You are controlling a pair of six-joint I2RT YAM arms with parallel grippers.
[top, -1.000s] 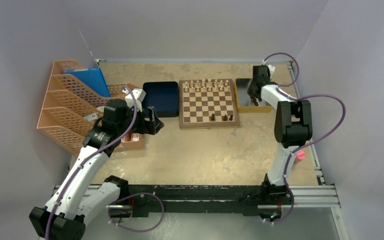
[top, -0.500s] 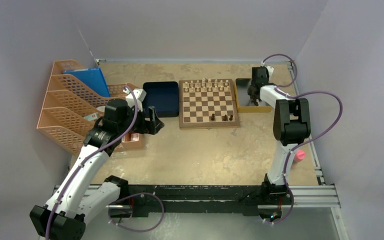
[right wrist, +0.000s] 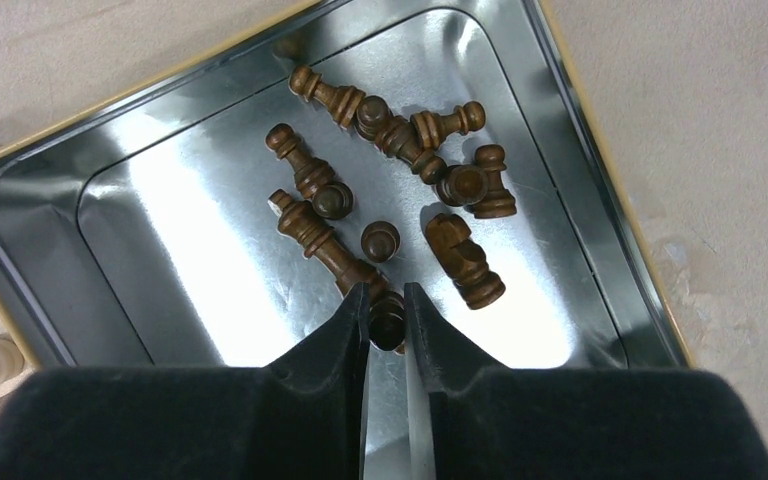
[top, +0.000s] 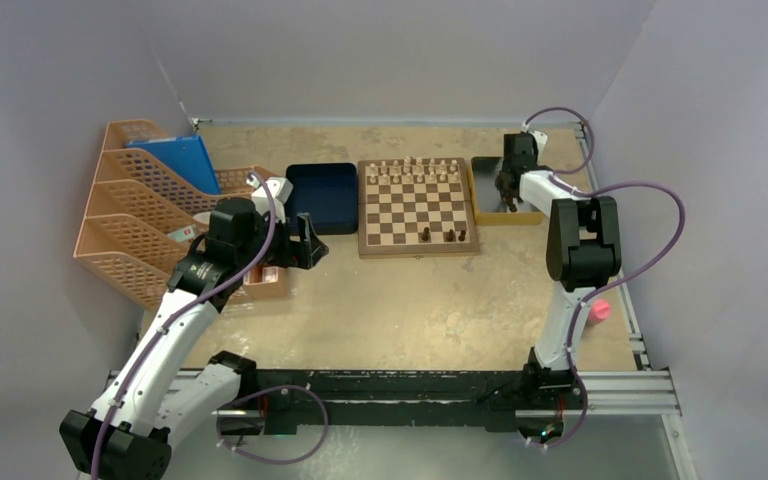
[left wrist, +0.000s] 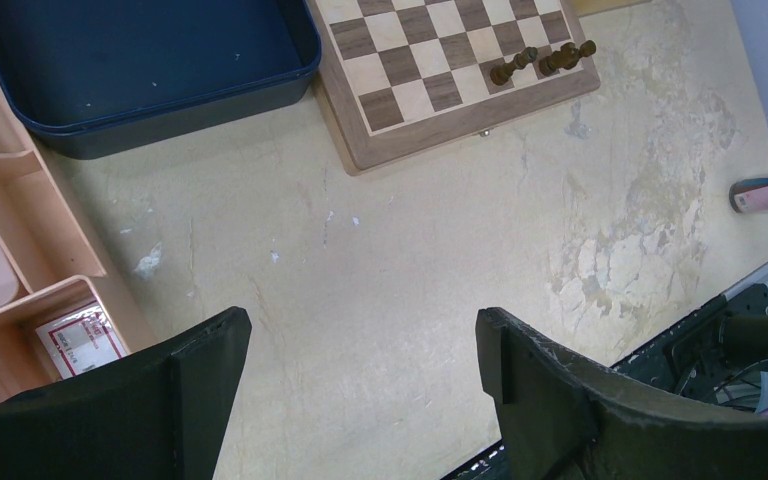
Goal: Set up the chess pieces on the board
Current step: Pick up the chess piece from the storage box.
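Several dark chess pieces (right wrist: 400, 135) lie tumbled in the silver metal tray (right wrist: 30, 240) right of the board (top: 418, 205). My right gripper (right wrist: 387, 300) reaches down into that tray, shut on the round base of one long lying piece (right wrist: 320, 240). In the top view the right gripper (top: 507, 190) sits over the tray. On the board's near row stand three dark pieces (left wrist: 513, 68). Light pieces (top: 415, 170) fill the far rows. My left gripper (left wrist: 360, 330) hangs open and empty above the bare table, near-left of the board.
A dark blue tray (top: 322, 197) touches the board's left side. Orange mesh file racks (top: 130, 230) with a blue folder (top: 175, 160) line the left. A small orange box (left wrist: 20, 260) sits by my left gripper. A pink object (top: 600, 311) lies near the right arm.
My right gripper's jaws have closed in on the base of the lying dark piece in the silver tray. The left arm has not moved.
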